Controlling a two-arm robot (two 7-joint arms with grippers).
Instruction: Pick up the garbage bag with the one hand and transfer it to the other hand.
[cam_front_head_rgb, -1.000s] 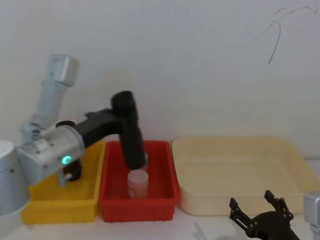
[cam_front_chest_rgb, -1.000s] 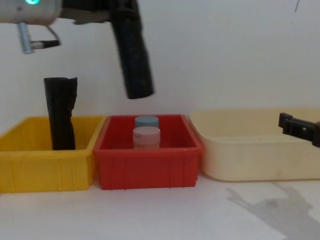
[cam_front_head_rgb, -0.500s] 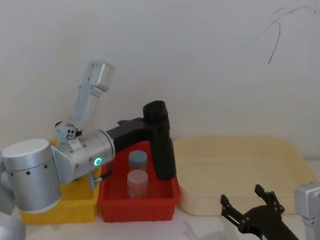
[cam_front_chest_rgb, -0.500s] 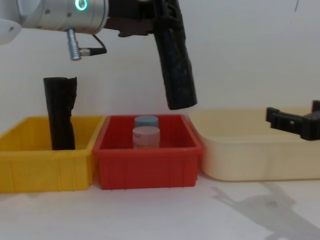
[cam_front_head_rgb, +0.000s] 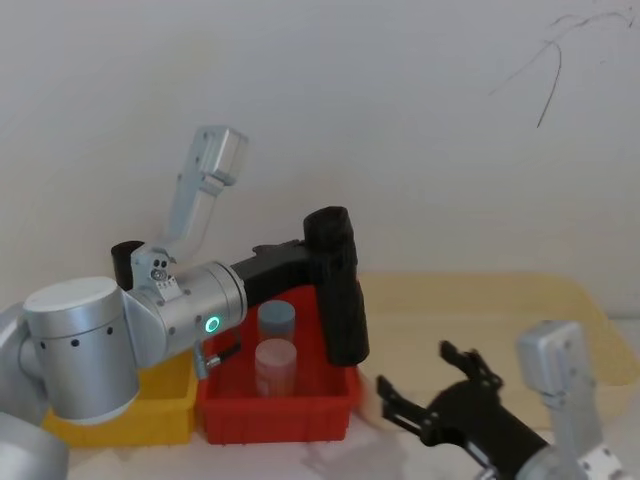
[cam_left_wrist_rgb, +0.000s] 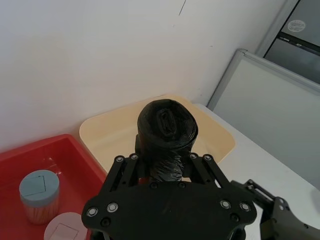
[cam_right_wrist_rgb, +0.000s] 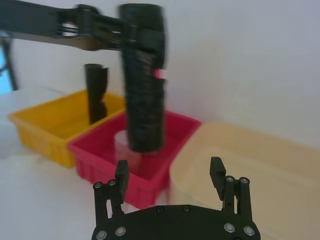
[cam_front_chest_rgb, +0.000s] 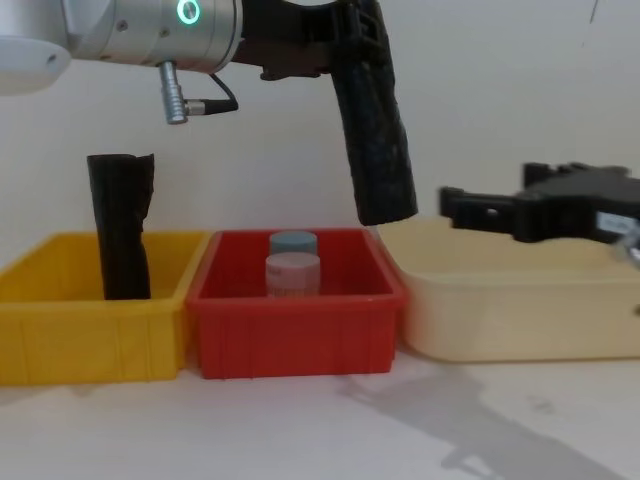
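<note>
Right end effector (cam_front_chest_rgb: 452, 208) has neared garbage bag (cam_front_chest_rgb: 375, 130).

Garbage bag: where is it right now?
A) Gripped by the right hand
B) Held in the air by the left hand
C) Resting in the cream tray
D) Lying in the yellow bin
B: the left hand is shut on the top of the garbage bag, which hangs above the right edge of the red bin, while the open right hand is apart from it.
</note>
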